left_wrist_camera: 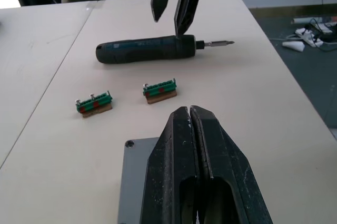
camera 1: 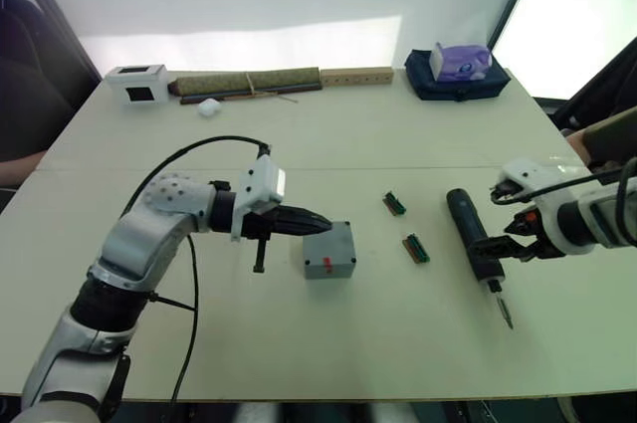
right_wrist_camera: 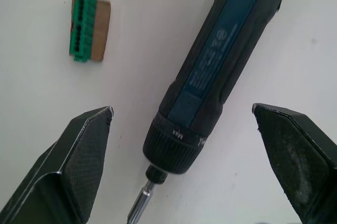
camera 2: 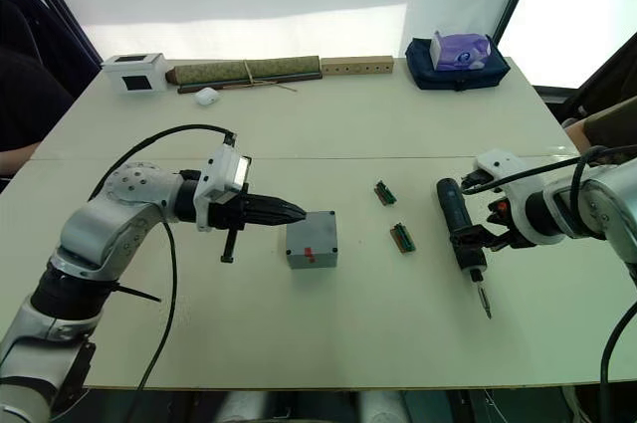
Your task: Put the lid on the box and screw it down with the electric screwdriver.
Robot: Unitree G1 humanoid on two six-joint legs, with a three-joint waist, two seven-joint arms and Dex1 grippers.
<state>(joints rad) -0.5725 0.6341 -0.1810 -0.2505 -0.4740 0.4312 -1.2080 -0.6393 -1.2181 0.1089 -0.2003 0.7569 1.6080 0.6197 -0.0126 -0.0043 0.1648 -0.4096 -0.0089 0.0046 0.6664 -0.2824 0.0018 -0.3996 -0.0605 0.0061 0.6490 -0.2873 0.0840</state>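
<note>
Two grippers, two jobs here. Nearest, the right gripper (right_wrist_camera: 181, 166) is spread wide, straddling the collar end of the electric screwdriver (camera 2: 457, 223), a fat dark matte cylinder lying flat on the table (camera 2: 398, 134). Its long axis runs roughly away from the robot, bit pointing back toward it, so this arm is clearly the closer one. Left of that sit two small green terminal blocks (camera 2: 384, 193). The left gripper (camera 1: 317, 224), pinched shut and holding nothing, hovers well above the table near the box (camera 1: 328, 251), smooth grey plastic, lid (left_wrist_camera: 134, 176) seemingly already seated.
</note>
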